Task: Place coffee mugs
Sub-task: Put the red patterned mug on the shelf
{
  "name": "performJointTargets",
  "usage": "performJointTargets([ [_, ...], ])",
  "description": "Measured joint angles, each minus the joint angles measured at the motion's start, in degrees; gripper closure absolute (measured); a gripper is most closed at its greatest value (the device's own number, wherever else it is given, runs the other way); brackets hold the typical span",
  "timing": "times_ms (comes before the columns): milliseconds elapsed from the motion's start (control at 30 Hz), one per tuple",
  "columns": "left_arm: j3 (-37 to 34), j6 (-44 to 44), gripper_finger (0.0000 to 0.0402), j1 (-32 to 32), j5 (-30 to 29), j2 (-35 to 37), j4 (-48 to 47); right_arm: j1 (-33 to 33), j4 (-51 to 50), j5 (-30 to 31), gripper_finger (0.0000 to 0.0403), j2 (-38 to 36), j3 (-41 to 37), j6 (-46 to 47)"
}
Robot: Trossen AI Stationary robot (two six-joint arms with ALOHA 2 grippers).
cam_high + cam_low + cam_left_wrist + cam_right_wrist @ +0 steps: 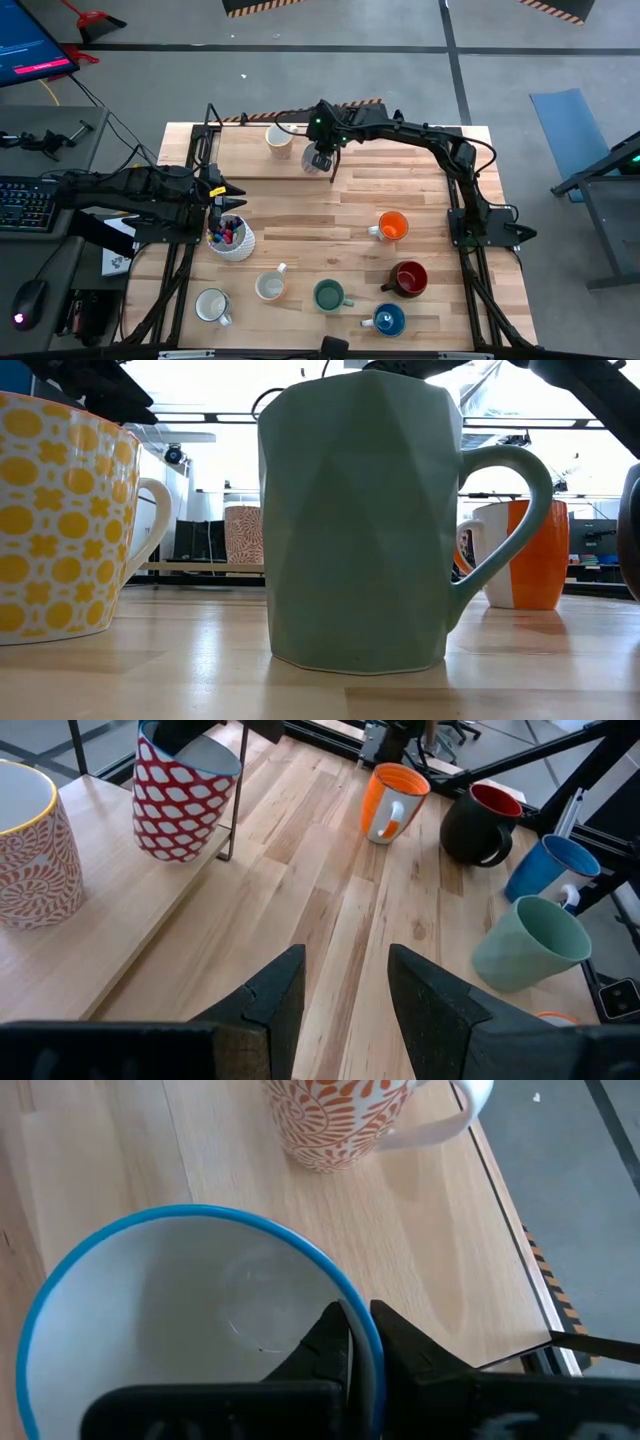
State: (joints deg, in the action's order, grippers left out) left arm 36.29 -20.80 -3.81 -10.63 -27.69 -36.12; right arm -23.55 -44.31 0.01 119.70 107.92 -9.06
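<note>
Right now my right gripper (321, 160) is out over the far part of the pale wooden table (300, 215), fingers pinched down on the rim of a white mug with a blue lip and a red-and-white scale pattern (185, 795); one finger is inside the wall, one outside. Whether the mug's base touches the wood I cannot tell. Just beside that gripper, toward the far edge, stands a cream mug with an orange swirl pattern (279, 139), upright, its handle pointing at the table's edge.

My left gripper (228, 192) hangs at the table's left side with its fingers parted and nothing between them. Directly next to it, on the near side, is the white perforated pen holder with markers (231, 238).

Well away from the right gripper, across the middle, sits the orange-and-white ceramic mug (391, 227), and on the near side of it the dark red round mug (408, 278). Along the near edge, farthest from both grippers, stand a blue mug (387, 320), a pale green faceted mug (329, 295), a white mug with yellow flower dots (270, 287) and another white mug (212, 305). All of these stand upright and apart from each other.
</note>
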Motion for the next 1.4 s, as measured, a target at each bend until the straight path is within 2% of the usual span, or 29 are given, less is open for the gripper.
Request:
performJointTargets([
  [167,0.0,0.0,0.0268,0.0,0.0,-0.01,0.02,-0.01,-0.09,0.26,0.0398,0.0,0.0,2.83],
  [633,0.0,-0.02,0.0268,0.0,0.02,0.0,0.01,0.02,-0.91,0.66,0.0399,0.11,-0.07,1.51],
  [1100,0.0,-0.02,0.0268,0.0,0.02,0.01,0.0,-0.07,0.71,1.71,0.0347,0.09,-0.09,1.66],
  [1400,0.0,-0.02,0.0268,0.0,0.02,0.0,0.0,-0.09,3.89,3.49,0.0328,0.09,-0.09,1.18],
])
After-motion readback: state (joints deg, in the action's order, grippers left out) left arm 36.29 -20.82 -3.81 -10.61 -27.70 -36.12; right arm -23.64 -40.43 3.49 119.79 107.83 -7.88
